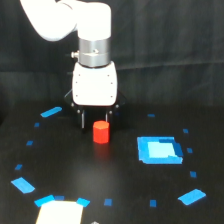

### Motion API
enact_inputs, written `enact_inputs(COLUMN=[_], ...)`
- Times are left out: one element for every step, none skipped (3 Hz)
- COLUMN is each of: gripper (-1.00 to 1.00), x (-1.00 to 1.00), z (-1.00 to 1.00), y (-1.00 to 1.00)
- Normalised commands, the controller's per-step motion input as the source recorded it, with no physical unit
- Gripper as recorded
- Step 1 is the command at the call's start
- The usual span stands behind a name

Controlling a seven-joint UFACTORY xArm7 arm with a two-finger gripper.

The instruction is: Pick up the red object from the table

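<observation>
Red-orange and upright, the red object (101, 132) is being seen resting on the black counter (120, 190), near the centre of the exterior view. The pincer (94, 120) is being held just above and behind it, at its 12 o'clock, fingers spread and nothing being gripped. 1 bright blue square patch (159, 149) is lying at the cylinder's 3 o'clock, well apart.
</observation>
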Motion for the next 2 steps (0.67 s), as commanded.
enact_inputs(gripper=[1.0, 0.59], x=[0.14, 0.35], z=[-0.39, -0.53], y=[-0.53, -0.16])
